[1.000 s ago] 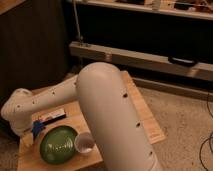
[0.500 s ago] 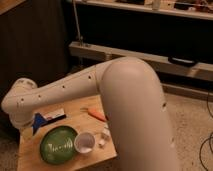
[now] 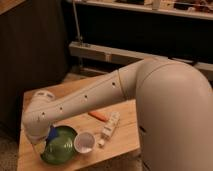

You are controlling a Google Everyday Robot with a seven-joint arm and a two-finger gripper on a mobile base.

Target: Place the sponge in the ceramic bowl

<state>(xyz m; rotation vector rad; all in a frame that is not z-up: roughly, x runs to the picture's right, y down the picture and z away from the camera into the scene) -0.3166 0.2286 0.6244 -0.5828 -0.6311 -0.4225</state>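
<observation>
The green ceramic bowl sits at the front left of the wooden table. A blue sponge is upright over the bowl's left rim, right against the end of my arm. My gripper is at the lower left, below the white wrist, shut on the sponge. The wrist housing hides most of the gripper. My arm sweeps in from the right foreground across the table.
A white cup stands touching the bowl's right side. A white boxy item and an orange stick-like item lie right of the cup. Dark cabinets and a metal shelf rail stand behind the table.
The wrist and sponge have moved right and up, from left of the bowl to over its left rim. The arm's big foreground link now fills the right side.
</observation>
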